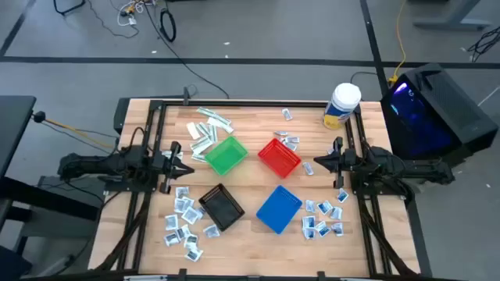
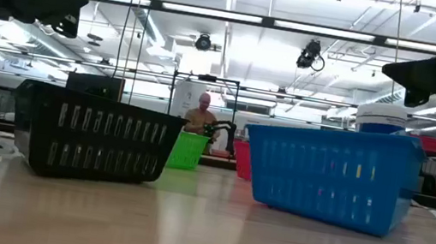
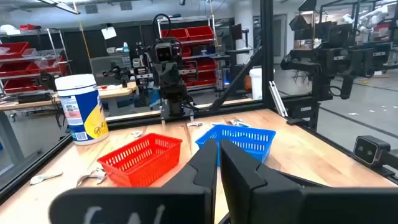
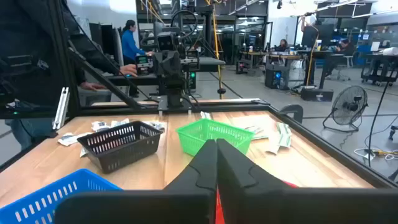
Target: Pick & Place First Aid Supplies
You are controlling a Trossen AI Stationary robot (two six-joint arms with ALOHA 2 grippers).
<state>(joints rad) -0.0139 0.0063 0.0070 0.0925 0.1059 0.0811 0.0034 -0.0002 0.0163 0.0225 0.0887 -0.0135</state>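
First aid supplies lie flat on the table in loose groups: white-and-blue sachets near the front left, more sachets at the front right, and longer pale-green strips at the far left. A few packets lie by the red basket. My left gripper hovers shut at the table's left side, pointing level toward the green basket. My right gripper hovers shut at the right side, pointing level toward the red basket. Neither holds anything.
Several square baskets stand mid-table: green, red, black, blue. A white-lidded yellow-labelled tub stands at the far right. A dark frame runs along the table's edges. People show in the room beyond the table.
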